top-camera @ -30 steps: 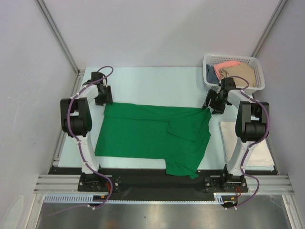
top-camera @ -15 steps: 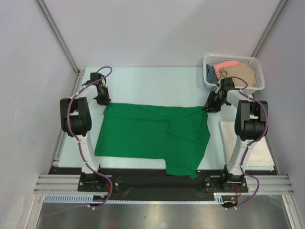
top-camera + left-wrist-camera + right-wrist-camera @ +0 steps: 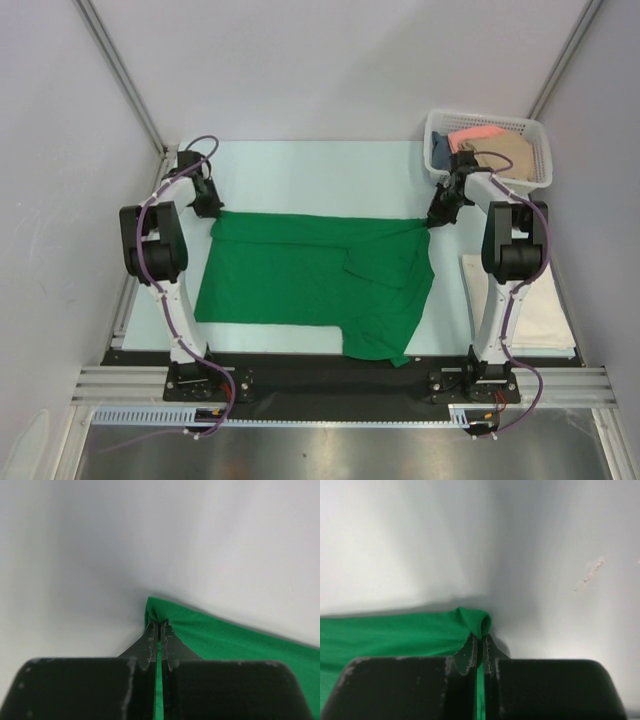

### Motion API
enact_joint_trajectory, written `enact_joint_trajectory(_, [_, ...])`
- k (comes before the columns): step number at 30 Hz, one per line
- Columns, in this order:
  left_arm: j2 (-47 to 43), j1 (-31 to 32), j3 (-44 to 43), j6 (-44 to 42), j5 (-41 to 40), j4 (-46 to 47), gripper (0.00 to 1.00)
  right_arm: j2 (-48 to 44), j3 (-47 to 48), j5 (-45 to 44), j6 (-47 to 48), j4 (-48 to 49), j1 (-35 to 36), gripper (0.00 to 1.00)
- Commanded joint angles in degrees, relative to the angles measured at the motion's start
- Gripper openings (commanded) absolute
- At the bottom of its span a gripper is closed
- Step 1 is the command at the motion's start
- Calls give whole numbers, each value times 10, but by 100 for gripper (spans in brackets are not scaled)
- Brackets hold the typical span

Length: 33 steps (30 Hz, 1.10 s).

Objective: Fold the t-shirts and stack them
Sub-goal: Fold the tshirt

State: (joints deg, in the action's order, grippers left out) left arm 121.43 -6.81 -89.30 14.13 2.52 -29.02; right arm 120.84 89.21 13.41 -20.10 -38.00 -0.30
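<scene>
A: As the green t-shirt [image 3: 310, 275] lies spread on the surface [image 3: 320, 170], which way does it run?
B: Its long axis goes left to right, with one flap reaching toward the near edge.
A: And the fingers?
B: The left fingers [image 3: 208, 207] are pinched tight on its far left corner, the right fingers [image 3: 437, 219] on its far right corner.
A: Does the top view settle that?
B: Barely; the wrist views show cloth nipped between closed tips. Only the top view shows the pink and tan shirts [image 3: 485, 145] in the basket [image 3: 545, 155]
</scene>
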Motion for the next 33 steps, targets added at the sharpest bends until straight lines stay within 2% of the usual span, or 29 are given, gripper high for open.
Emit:
enact_joint_trajectory(1, [20, -23, -34, 18, -49, 45, 0, 54, 93, -23, 3, 72, 0, 0])
enact_joint_trajectory(9, [35, -31, -76, 41, -68, 74, 0, 96, 213, -57, 9, 71, 44, 0])
enact_joint_trajectory(13, [56, -34, -105, 40, -57, 65, 0, 147, 291, -51, 11, 56, 50, 0])
enact_joint_trajectory(14, [61, -33, -119, 40, -54, 63, 0, 167, 316, -51, 12, 51, 51, 2])
enact_joint_trajectory(15, [65, -34, -122, 40, -53, 61, 1, 174, 325, -49, 11, 43, 53, 18])
enact_joint_trajectory(17, [69, -34, -125, 42, -56, 57, 11, 180, 334, -52, 12, 40, 58, 29])
enact_joint_trajectory(18, [68, -33, -126, 42, -60, 54, 24, 178, 333, -54, 13, 37, 61, 33])
enact_joint_trajectory(19, [65, -33, -125, 42, -64, 50, 33, 176, 334, -56, 17, 32, 64, 43])
enact_joint_trajectory(20, [57, -33, -122, 42, -67, 40, 42, 174, 339, -70, 21, 21, 70, 48])
enact_joint_trajectory(21, [48, -33, -118, 42, -74, 34, 57, 168, 351, -86, 23, -9, 72, 59])
enact_joint_trajectory(24, [3, -32, -94, 35, -99, 16, 74, 148, 376, -137, 26, -75, 78, 72])
enact_joint_trajectory(25, [-9, -33, -88, 34, -123, 8, 77, 145, 387, -183, 27, -97, 77, 78])
enact_joint_trajectory(27, [-54, -31, -64, 34, -151, -9, 83, 138, 418, -215, 29, -157, 74, 84])
enact_joint_trajectory(28, [-71, -30, -55, 34, -180, -17, 97, 123, 422, -242, 25, -173, 74, 86])
enact_joint_trajectory(30, [-122, -29, -20, 45, -204, -38, 100, 98, 407, -253, 16, -190, 76, 92])
enact_joint_trajectory(33, [-191, -25, 42, 67, -221, -60, 100, 28, 318, -242, -1, -172, 85, 95])
